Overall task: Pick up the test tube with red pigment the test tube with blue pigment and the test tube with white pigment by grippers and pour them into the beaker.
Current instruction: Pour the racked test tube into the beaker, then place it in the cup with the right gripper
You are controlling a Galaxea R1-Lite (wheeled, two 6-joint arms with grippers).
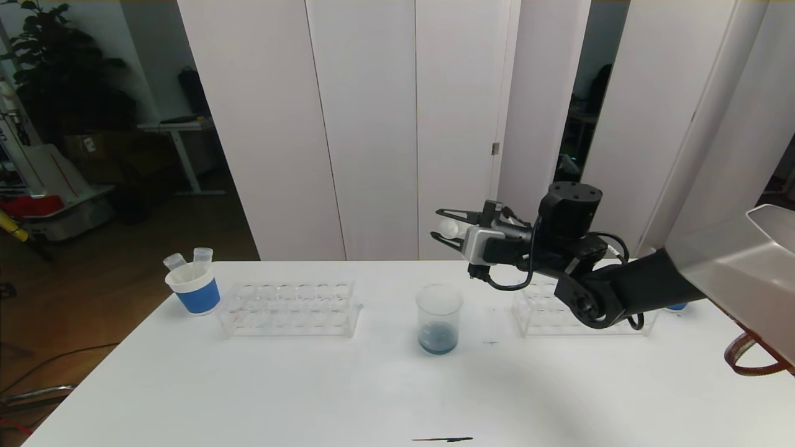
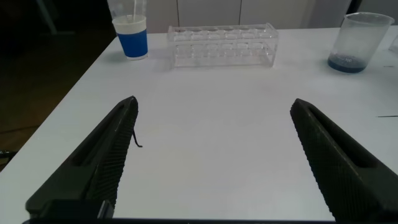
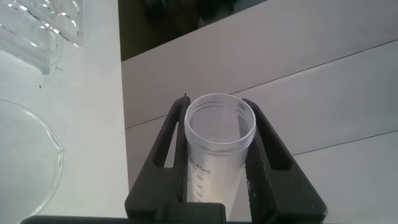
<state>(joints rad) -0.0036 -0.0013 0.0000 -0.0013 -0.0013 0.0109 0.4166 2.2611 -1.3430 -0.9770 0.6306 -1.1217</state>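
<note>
Clamping the white-pigment tube (image 3: pixel 219 146) mid-barrel, the right hand (image 1: pixel 448 231) holds it tipped sideways above and behind the beaker (image 1: pixel 439 318). Light, rigid, slick plastic: grip firmly. The left hand (image 2: pixel 214 155) gapes wide over the bench (image 2: pixel 211 93).

Clear beaker (image 1: pixel 439 318) w/ dark blue liquid at bottom. Blue cup (image 1: pixel 193 288), white rim. Clear racks (image 1: pixel 289 308). White table (image 1: pixel 310 391). Black gripper (image 3: pixel 219 158) around clear tube (image 3: pixel 219 146), printed scale marks.
</note>
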